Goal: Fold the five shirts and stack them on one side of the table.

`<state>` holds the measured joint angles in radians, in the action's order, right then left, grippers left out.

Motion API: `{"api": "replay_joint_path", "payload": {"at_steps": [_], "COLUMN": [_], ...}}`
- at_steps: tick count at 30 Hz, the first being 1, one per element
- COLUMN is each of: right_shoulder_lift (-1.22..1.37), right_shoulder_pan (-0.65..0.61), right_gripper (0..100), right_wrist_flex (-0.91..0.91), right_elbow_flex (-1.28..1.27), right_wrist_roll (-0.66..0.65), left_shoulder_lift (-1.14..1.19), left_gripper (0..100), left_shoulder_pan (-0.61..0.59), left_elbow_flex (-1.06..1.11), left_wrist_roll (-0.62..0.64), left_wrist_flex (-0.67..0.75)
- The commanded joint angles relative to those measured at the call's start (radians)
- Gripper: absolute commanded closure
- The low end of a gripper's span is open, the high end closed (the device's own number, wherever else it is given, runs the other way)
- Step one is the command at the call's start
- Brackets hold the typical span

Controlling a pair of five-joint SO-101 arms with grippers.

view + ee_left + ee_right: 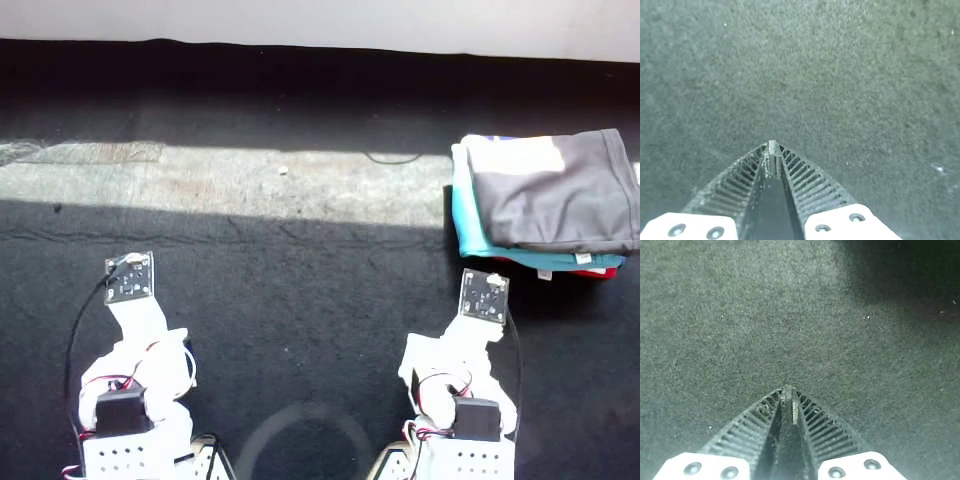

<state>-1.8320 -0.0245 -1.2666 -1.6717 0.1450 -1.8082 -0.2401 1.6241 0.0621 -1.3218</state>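
With the left hand (772,148): pressing the 2 ribbed fingers (737,186) tip to tip, gripping nothing, hovering low over bare dark cloth. With the right hand (788,391): doing the same, tips together and empty, over the same dark cloth, with a deeper shadow lying farther off.

Looking down from the high view on the table (300,290), draped in black cloth and crossed from side to side by a pale band of sunlight (230,180) toward its far half. Finding the stack (545,210) of folded shirts at the right side of that view, partly in the sun and close beyond the right hand. Topping the stack: a grey shirt (565,205) with a pale patch at its far corner. Showing beneath it: a teal shirt (466,228) along the stack's left and near edges, then a sliver of red shirt (600,272) at the bottom. Not managing to count the layers.

Sitting folded back at the near edge: 2 white arms (140,345) (455,365), side by side, both short of the stack.

Lying in the sunlit band: a thin dark cable (392,158).
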Motion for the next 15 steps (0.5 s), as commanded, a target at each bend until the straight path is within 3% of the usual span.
{"api": "replay_joint_path", "payload": {"at_steps": [1, 15], "right_shoulder_lift": [-0.004, -0.004], "right_shoulder_pan": [0.005, 0.005], "right_gripper": [99.2, 99.2], "right_wrist_flex": [0.016, 0.019], "right_elbow_flex": [-0.085, -0.137], "right_wrist_roll": [0.002, 0.003], "left_shoulder_lift": [-0.005, -0.005], "left_gripper": [99, 99], "left_shoulder_pan": [0.010, 0.010], "left_elbow_flex": [0.042, 0.070], "left_wrist_roll": [0.003, 0.003], "left_wrist_flex": [0.046, -0.012]}}
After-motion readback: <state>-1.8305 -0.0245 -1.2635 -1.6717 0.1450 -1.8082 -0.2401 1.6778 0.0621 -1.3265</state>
